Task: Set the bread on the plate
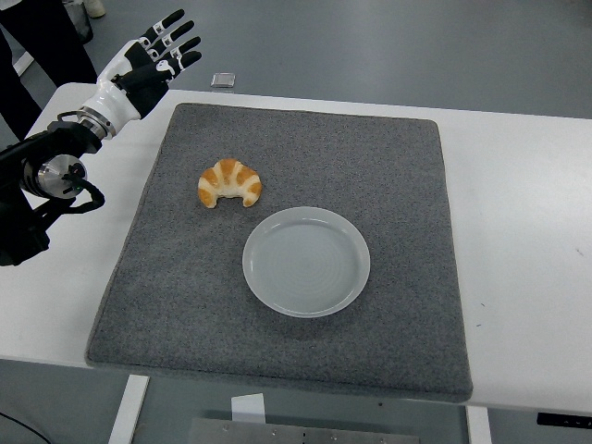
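Head view. Croissant [229, 183]: golden, ridged crescent, left of centre on the mat, just beside the plate's upper-left rim, not touching. Plate [267, 288]: round, smooth, pale, bare, centre frame. Mat [388, 176]: grey, coarse felt, square. Table [518, 203]: white. Left hand [153, 57]: upper left, fingers spread, holding nothing. Person's dark legs [42, 37]: top left corner.

We see a white surface [518, 231] with a square grey mat [388, 185] lying flat across most of its middle. On the mat rest a croissant [229, 183] and, just beside it, a pale round plate [306, 262].
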Robot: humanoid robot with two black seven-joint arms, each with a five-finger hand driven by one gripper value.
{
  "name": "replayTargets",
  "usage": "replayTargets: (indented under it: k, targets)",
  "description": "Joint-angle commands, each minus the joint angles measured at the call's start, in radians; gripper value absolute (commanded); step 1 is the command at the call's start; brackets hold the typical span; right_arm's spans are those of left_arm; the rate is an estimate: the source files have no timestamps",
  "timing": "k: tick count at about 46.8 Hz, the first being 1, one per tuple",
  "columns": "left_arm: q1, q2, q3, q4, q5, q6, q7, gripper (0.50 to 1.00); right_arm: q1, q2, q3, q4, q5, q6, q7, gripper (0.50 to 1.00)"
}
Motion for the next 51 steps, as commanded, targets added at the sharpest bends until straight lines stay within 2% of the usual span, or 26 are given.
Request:
replayTargets:
  k: [1,43,51]
  targets:
    - [0.000,-0.002,0.000,0.004,-0.002,0.000,0.000,0.992,0.000,0.000,0.000,0.000,0.000,0.000,0.000,0.952]
    - [-0.001,-0.005,-0.003,0.006,0.010,0.000,-0.003,0.992,0.000,0.000,0.000,0.000,0.000,0.000,0.000,0.952]
    - [-0.031,0.003,0.000,-0.010,0.010,0.000,0.002,0.990,0.000,0.000,0.000,0.000,0.000,-0.002,0.000,0.952]
